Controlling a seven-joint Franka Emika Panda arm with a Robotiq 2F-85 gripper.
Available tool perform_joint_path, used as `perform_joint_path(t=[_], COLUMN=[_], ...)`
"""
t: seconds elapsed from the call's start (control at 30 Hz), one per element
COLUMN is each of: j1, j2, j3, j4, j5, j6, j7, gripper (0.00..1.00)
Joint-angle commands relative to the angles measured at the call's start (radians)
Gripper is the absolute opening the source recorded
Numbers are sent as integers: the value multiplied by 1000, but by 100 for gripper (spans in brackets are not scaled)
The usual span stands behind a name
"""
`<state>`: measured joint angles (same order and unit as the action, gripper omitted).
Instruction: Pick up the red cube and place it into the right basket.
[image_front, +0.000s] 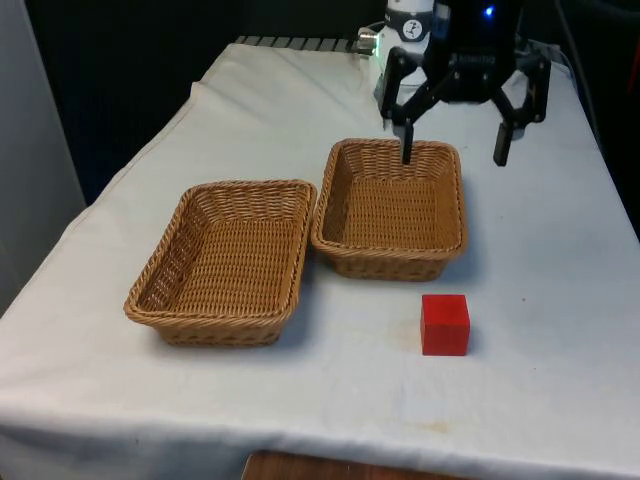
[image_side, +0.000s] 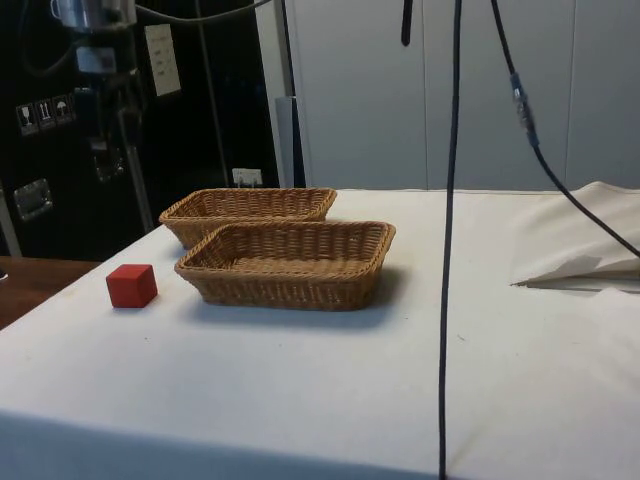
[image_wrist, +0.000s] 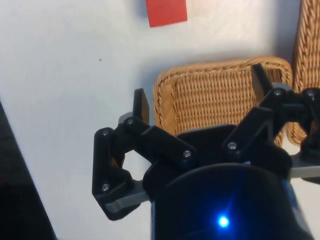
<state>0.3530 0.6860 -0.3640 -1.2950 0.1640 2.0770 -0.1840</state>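
Note:
The red cube (image_front: 445, 324) sits on the white cloth near the table's front edge, in front of the right basket (image_front: 388, 250). Its place in the side view is beside that basket (image_side: 290, 285), where the cube (image_side: 131, 285) stands apart from the wicker wall. My gripper (image_front: 453, 150) hangs open above the right basket's far rim, with nothing between its fingers. In the wrist view the gripper (image_wrist: 200, 92) spreads wide over the basket (image_wrist: 220, 107), and the cube (image_wrist: 167, 12) lies beyond it on the cloth.
The left basket (image_front: 225, 262) stands close beside the right one, their rims nearly touching. It is also seen behind the right basket in the side view (image_side: 250, 205). A black cable (image_side: 447, 250) hangs down in the side view.

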Motion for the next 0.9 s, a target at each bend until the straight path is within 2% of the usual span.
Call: perform_joint_path(t=[0.0,0.03,0.07,0.1,0.33,0.37,0.4,0.47,0.6,0.63,0.67,0.87], j1=[-10,-12,-4,-16,-30,-21,-31,-32,-32,-26,-31,-27], j2=[11,19,15,34,96,86,104,118,154,146,161,198], j3=[9,10,0,10,9,0,9,9,9,1,10,20], j4=[14,22,15,36,96,86,102,113,131,125,133,136], j5=[13,21,14,35,96,85,102,115,138,130,141,150], j6=[0,1,3,3,6,6,8,10,22,17,28,58], j7=[-11,-16,-10,-25,-62,-54,-66,-73,-86,-80,-88,-93], gripper=[100,100,100,100,100,100,100,100,100,100,100,100])
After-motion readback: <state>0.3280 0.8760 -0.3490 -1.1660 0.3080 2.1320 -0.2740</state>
